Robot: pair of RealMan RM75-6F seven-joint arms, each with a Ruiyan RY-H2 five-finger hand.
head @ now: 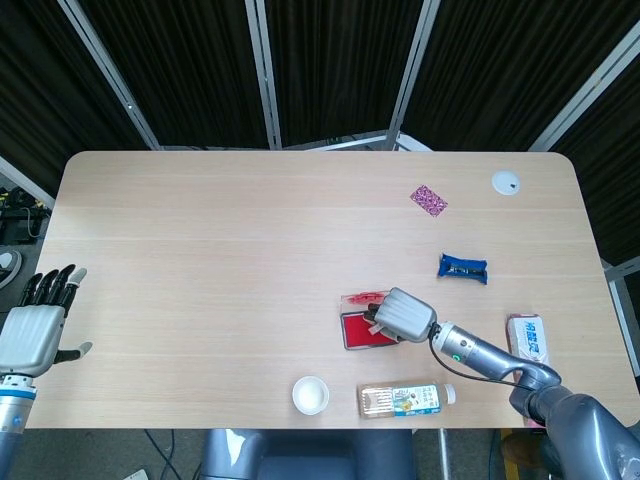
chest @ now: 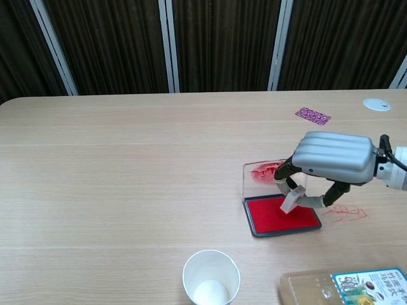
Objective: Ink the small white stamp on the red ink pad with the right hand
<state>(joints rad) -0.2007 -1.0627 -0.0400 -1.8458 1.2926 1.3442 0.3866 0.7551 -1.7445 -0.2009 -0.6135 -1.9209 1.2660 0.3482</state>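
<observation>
The red ink pad (chest: pixel 276 216) (head: pixel 355 331) lies open in its dark tray, its clear lid (chest: pixel 262 175) smeared with red ink behind it. My right hand (chest: pixel 331 159) (head: pixel 403 314) hovers low over the pad and pinches the small white stamp (chest: pixel 290 200) between thumb and finger. The stamp is tilted, with its lower end on the red surface. In the head view the hand hides the stamp. My left hand (head: pixel 40 328) hangs off the table's left edge, fingers apart, holding nothing.
A white paper cup (chest: pixel 211 278) (head: pixel 310 395) stands in front of the pad. A drink bottle (head: pixel 405 399) lies at the front edge. Red scribbles (chest: pixel 343 211) mark the table right of the pad. A blue packet (head: pixel 462 267), a purple card (head: pixel 428 200) and a white disc (head: pixel 506 182) lie further back.
</observation>
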